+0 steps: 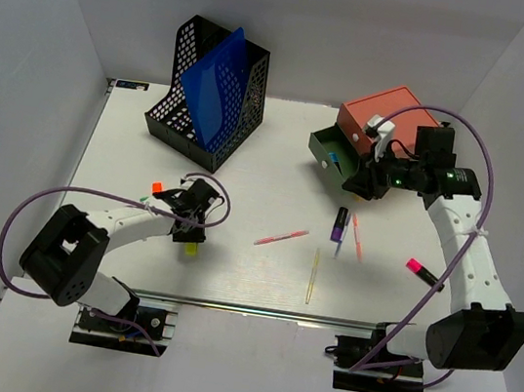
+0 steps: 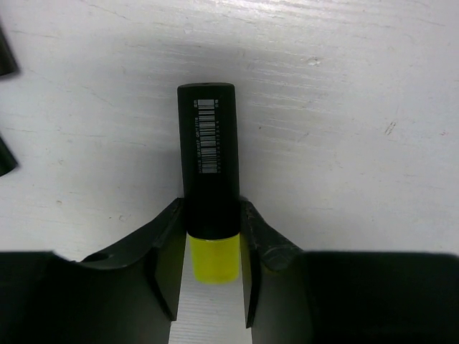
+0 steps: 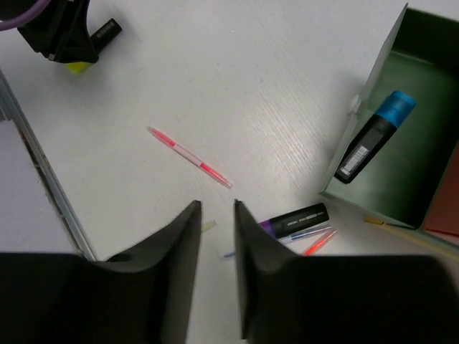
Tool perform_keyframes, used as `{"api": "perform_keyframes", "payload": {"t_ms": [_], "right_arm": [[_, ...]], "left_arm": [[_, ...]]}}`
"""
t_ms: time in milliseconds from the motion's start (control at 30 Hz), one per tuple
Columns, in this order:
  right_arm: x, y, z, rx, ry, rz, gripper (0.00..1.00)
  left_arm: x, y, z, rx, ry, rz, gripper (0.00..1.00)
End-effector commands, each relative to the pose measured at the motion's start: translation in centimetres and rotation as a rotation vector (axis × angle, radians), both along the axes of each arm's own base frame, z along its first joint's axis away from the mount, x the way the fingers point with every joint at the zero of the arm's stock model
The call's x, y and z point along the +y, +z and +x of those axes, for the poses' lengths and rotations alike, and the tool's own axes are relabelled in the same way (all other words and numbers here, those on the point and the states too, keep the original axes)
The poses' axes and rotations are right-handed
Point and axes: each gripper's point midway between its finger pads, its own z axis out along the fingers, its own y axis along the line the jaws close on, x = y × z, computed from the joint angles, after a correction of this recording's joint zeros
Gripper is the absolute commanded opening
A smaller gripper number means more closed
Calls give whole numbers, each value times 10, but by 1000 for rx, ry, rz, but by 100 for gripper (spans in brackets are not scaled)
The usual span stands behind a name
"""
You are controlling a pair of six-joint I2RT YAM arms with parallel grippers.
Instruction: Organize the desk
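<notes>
The white desk (image 1: 264, 182) carries scattered pens and markers. My left gripper (image 1: 189, 233) is down at the desk's front left. In the left wrist view it (image 2: 209, 209) is shut on a black highlighter with a yellow cap (image 2: 209, 165) that lies on the desk. Its yellow cap shows in the top view (image 1: 193, 248). My right gripper (image 1: 361, 183) hovers by the open green drawer (image 1: 330, 153). In the right wrist view it (image 3: 217, 208) is empty, its jaws a narrow gap apart. A blue-capped marker (image 3: 374, 136) lies in the drawer (image 3: 423, 179).
A pink pen (image 1: 281, 237), a thin yellow stick (image 1: 313, 275), a purple marker (image 1: 340, 224), thin blue and red pens (image 1: 357, 238) and a pink highlighter (image 1: 421, 272) lie loose. An orange-capped marker (image 1: 157, 187) is by the left arm. A black mesh file holder (image 1: 183, 115) holds a blue folder (image 1: 215, 81).
</notes>
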Motion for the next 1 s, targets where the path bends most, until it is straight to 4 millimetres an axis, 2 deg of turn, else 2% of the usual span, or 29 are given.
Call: {"api": "perform_keyframes", "payload": {"t_ms": [0,33,67,133,200,233,267,300,333,367,400,433,467,533,567,600,633,667,700,767,800,867,900,933,967], "right_arm": [[-1,5,-10,5,-1,36,35],[-3,5,-11,16,-16,41,52],[-4,7,-10,6,-28,40,61],[-16,9,-5,-4,-122,27,70],[-24,17,-2,-48,-164,17,70],[-28,18,-2,-56,-182,18,68],[-31,17,-2,-50,-207,26,48],[-33,27,-3,-97,-223,40,33],[-35,31,-4,-115,-234,49,8],[-39,28,-4,-116,-263,56,0],[-40,39,-5,-164,-285,70,0],[-43,40,-5,-169,-312,74,0],[-47,40,-6,-168,-347,75,0],[-53,38,-6,-159,-386,76,0],[-59,36,-5,-152,-425,67,0],[-62,32,-6,-133,-451,71,0],[-65,32,-7,-136,-466,71,0],[-68,29,-7,-130,-481,64,0],[-72,28,-8,-129,-504,66,0],[-76,29,-8,-134,-534,60,0],[-77,30,-9,-134,-545,65,0],[-80,34,-10,-152,-564,60,0],[-91,35,-7,-155,-601,56,0],[-93,37,-8,-163,-613,54,0],[-95,39,-8,-168,-619,54,0]], "left_arm": [[-14,7,-1,14,-65,-46,12],[-30,18,3,2,-108,-103,7],[-41,25,5,-7,-177,-144,5],[-76,51,11,-51,-303,-300,0],[-100,72,19,-102,-390,-401,0],[-109,83,21,-123,-421,-442,0],[-130,103,23,-152,-491,-524,0],[-137,113,27,-172,-509,-556,0],[-145,120,31,-182,-519,-588,0],[-160,145,43,-245,-536,-648,0],[-169,157,47,-260,-546,-691,0],[-178,162,55,-269,-545,-717,0],[-192,190,69,-336,-547,-781,0],[-209,212,84,-379,-549,-855,0],[-222,216,98,-389,-530,-907,0],[-234,243,112,-450,-534,-958,0],[-242,252,120,-447,-503,-1009,0],[-254,247,136,-449,-488,-1037,0],[-263,266,149,-484,-476,-1072,0],[-282,283,161,-495,-455,-1176,0],[-292,264,174,-455,-422,-1193,0],[-309,283,184,-456,-391,-1300,0],[-316,267,195,-430,-359,-1309,0],[-324,278,198,-444,-347,-1347,0],[-331,279,200,-443,-343,-1356,0]]}}
